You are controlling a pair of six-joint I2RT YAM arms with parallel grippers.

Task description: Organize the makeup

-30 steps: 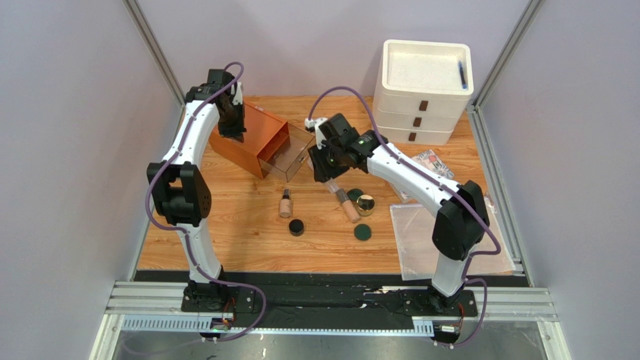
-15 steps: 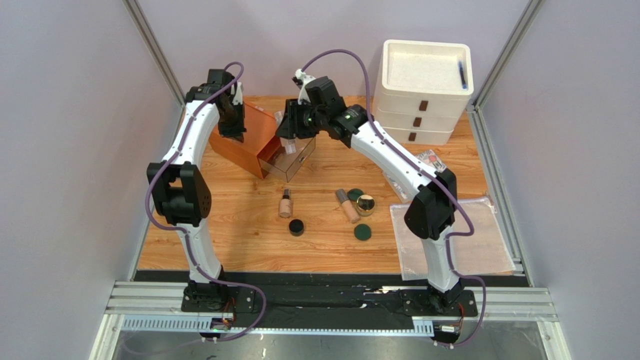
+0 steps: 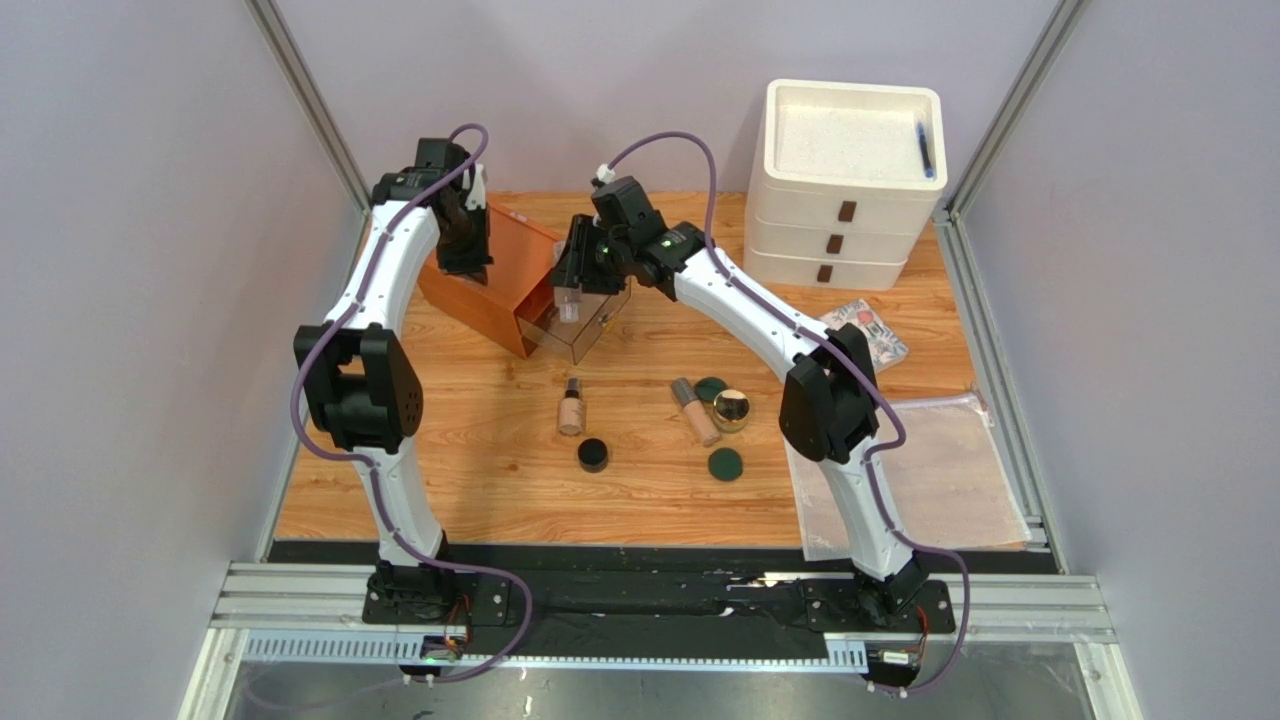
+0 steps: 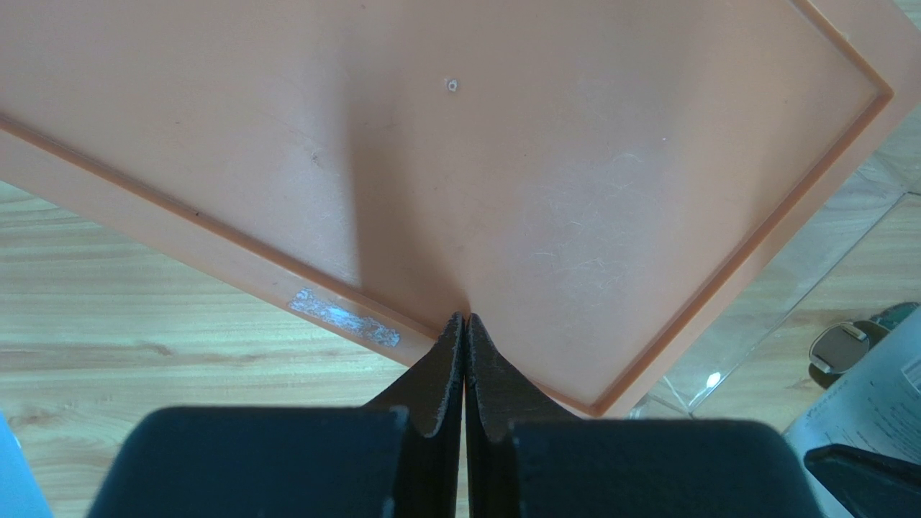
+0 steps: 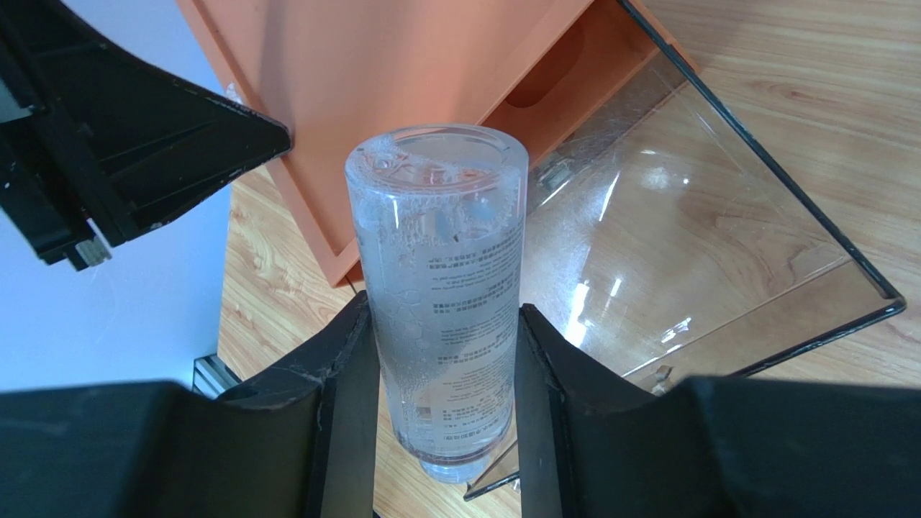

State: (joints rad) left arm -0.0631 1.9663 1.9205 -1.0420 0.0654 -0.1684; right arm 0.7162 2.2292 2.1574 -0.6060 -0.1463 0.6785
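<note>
Jaws over wooden table, lilac walls

A light wooden counter carries an orange box with a clear drawer at back left and a white drawer unit at back right. Mid-counter lie a foundation bottle, black pot, beige tube, gold-rimmed jar and two dark green discs. A printed packet and clear bag lie at right.

Small print on clear tube, too tiny to read
</note>
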